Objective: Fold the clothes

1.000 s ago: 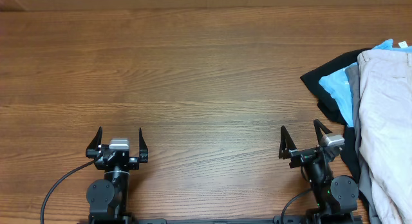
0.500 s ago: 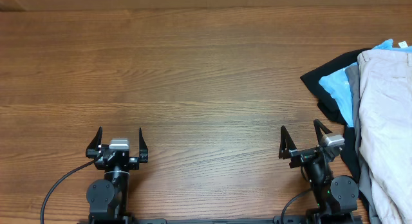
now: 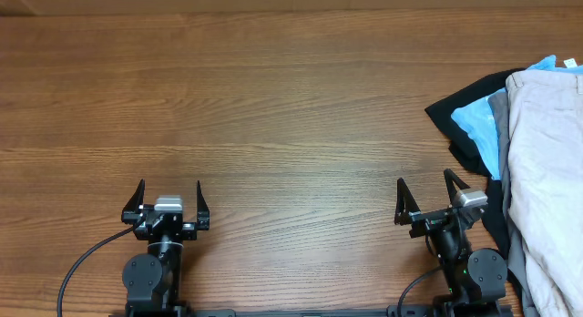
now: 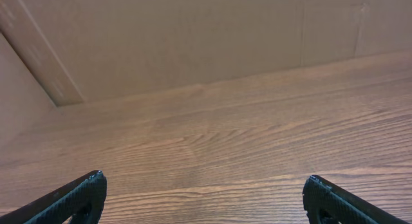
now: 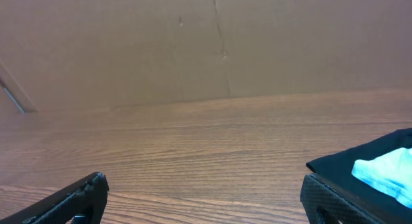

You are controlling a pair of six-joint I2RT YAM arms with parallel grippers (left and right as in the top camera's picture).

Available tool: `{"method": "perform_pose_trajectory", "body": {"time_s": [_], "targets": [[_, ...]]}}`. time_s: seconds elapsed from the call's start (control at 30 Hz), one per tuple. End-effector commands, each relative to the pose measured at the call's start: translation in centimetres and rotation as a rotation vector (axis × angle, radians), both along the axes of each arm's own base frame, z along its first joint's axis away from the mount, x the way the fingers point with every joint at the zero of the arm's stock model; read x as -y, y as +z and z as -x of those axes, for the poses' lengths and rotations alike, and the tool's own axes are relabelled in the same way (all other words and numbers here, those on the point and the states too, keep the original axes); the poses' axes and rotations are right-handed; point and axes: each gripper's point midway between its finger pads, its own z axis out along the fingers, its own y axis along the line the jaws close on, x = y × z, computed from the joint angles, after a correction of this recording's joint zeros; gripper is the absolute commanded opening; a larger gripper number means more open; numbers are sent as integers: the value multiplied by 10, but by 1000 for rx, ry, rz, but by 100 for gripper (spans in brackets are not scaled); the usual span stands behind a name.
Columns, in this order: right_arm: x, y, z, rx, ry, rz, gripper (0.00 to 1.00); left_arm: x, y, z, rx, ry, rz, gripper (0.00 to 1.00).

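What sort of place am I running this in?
Probably a staged robot test bench, not a home: a wood-grain table, plain brown cardboard-like panels walling it off behind, and a heap of clothes dumped at its right edge.

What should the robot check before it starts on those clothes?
1. Left jaws open and empty: ok.
2. Right jaws open and empty: ok.
3. Shorts lying on top: ok.
4. Blue garment and black garment underneath them: ok.
5. Shorts fully in view: not ok, they run off the overhead picture's right edge.
6. Where the waistband lies: cannot tell.
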Motion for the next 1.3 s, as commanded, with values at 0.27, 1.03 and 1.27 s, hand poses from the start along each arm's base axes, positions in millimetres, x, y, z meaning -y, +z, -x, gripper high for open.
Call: {"method": "perform_pose_trajectory", "body": {"time_s": [0.27,1.03,1.27], "targets": [[-2,-2,0,4,9,3,100,-1,0,0,6,7,-23,100],[0,129,39,150,38,-171,100,-1,0,0,6,7,-23,100],[15,209,70,118,-32,-166,100,-1,0,0,6,7,-23,100]]}}
